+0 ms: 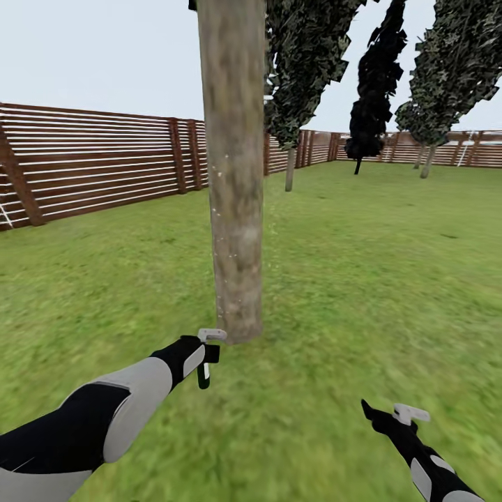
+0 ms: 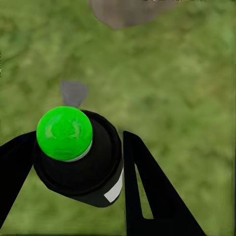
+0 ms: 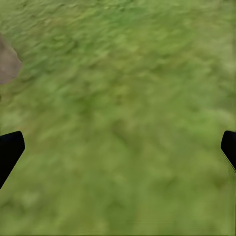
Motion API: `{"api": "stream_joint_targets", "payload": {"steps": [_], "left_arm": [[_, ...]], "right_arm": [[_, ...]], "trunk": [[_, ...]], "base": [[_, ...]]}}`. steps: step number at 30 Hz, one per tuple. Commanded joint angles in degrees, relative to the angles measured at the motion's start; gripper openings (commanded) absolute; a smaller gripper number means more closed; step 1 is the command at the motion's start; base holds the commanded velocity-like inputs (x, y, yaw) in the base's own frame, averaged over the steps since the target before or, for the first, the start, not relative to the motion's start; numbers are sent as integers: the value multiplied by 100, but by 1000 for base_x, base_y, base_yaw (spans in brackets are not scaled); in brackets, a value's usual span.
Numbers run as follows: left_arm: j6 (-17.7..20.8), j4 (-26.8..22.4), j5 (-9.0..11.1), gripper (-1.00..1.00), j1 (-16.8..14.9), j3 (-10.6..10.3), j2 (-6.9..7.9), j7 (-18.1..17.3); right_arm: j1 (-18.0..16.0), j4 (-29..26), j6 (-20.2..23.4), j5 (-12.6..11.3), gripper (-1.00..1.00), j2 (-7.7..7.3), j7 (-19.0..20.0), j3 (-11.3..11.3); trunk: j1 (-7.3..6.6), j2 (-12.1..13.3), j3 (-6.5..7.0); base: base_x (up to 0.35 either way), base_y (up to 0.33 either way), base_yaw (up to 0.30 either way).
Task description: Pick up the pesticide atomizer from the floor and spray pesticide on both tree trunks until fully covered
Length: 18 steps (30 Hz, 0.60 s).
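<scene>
Our left fingers clamp the round black pesticide atomizer, glossy green-domed, beside the mottled cylindrical tree trunk on blurry grass; our right fingers spread wide.

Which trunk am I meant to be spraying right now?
Start from the slatted wooden fence and come forward across the lawn to the thick grey-brown tree trunk just beyond the left gripper. Unlike the dark cypress-like trees behind, it is bare, mottled and post-thick.
</scene>
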Motion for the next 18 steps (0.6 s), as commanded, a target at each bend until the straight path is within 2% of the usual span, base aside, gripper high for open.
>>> {"api": "stream_joint_targets", "payload": {"steps": [1, 18], "left_arm": [[0, 0, -1, -100, -2, -1, 1, 1], [0, 0, -1, -100, 10, 0, 2, 1]], "right_arm": [[0, 0, 0, 0, 100, 0, 0, 1], [0, 0, -2, 0, 100, 9, 0, 4]], "trunk": [[0, 0, 0], [0, 0, 0]], "base": [[0, -329, 253], [0, -329, 244]]}}
